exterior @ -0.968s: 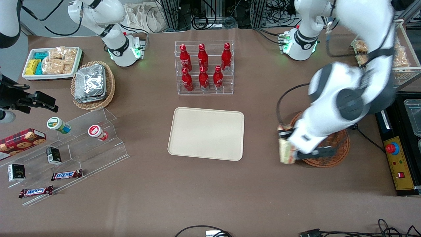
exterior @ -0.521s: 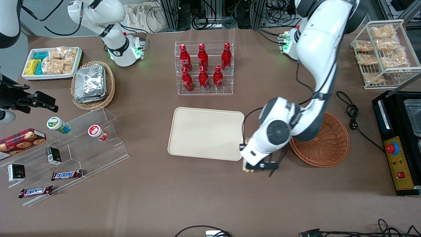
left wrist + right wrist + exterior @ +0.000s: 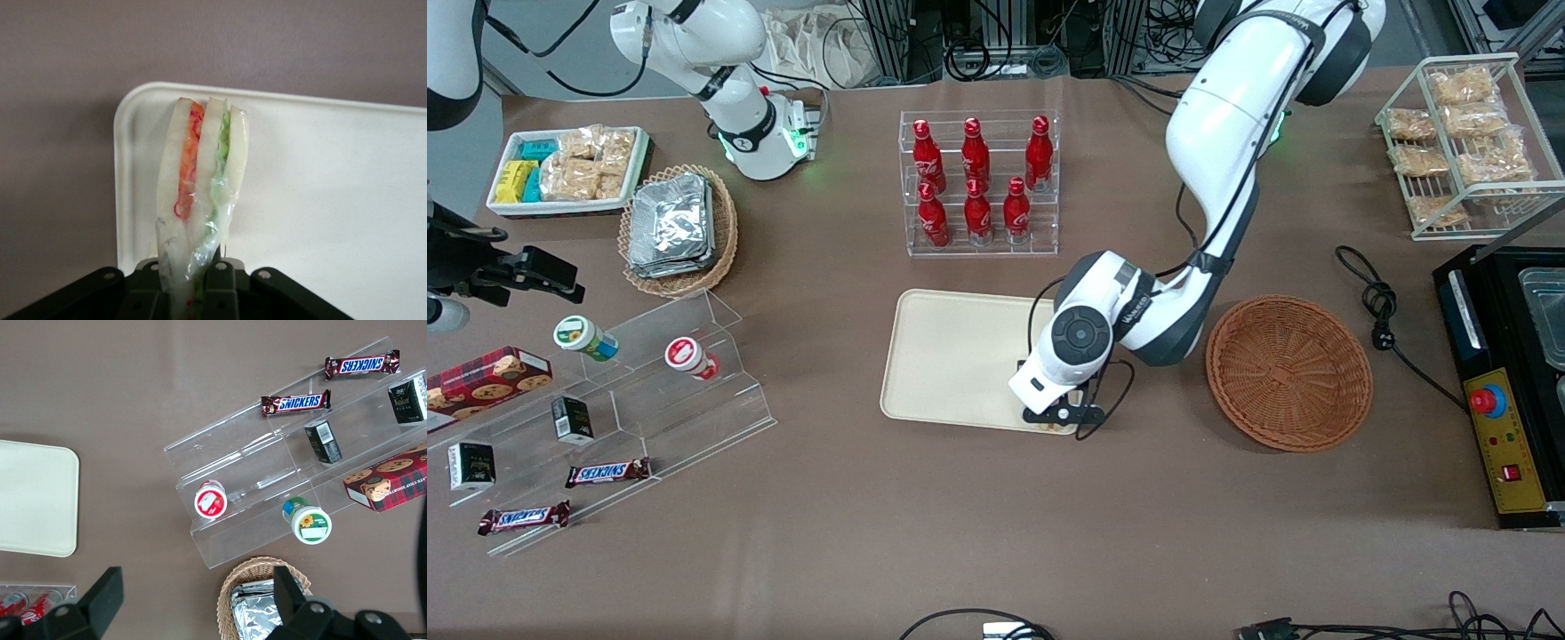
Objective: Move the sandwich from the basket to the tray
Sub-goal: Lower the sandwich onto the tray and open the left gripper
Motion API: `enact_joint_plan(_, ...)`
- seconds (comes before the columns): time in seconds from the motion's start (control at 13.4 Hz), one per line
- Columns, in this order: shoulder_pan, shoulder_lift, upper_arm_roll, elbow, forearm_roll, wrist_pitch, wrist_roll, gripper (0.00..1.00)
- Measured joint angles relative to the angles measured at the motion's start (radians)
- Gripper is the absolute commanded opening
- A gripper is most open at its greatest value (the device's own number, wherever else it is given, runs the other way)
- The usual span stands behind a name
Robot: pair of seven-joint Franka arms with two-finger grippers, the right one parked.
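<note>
The gripper hung over the tray's corner nearest the front camera on the working arm's side, its fingers pinched on the sandwich, which was clear of the basket and not yet set down. In the wrist view the wedge stuck out from between the jaws over the tray, three pale bread slices with an orange-red layer and a green layer between them, all inside clear film. It looked light and soft: bread of that kind gives under pressure, and the slices could slide on the fillings if squeezed unevenly. The film wrinkled and hung loose near the jaws, so it was probably slippery and would shift over the bread rather than grip it. Judging from that, the hold looked best across the flat bread faces, near the thick end of the wedge, with only enough force to stop it slipping; a pinch on the thin tip or on loose film alone would likely let it twist or drop. In the front view only a pale sliver of the sandwich showed under the gripper at the tray's rim, so a release there risked it landing half on the edge. The basket stood empty nearby, toward the working arm's end of the table.
</note>
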Motion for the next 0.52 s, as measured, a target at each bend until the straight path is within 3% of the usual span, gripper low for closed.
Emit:
enact_joint_plan(0.15, 0.001, 0.005, 0.001, -0.017, 0.0, 0.015, -0.044, 0.02)
enact_joint_plan(0.22, 0.001, 0.004, 0.001, -0.017, 0.0, 0.015, -0.061, 0.21)
enact_joint_plan(0.3, 0.001, 0.004, 0.001, -0.017, 0.0, 0.015, -0.077, 0.93)
enact_joint_plan(0.37, 0.001, 0.004, 0.001, -0.017, 0.0, 0.015, -0.096, 1.0)
enact_joint_plan(0.52, 0.001, 0.004, 0.001, -0.018, 0.0, 0.015, -0.129, 1.0)
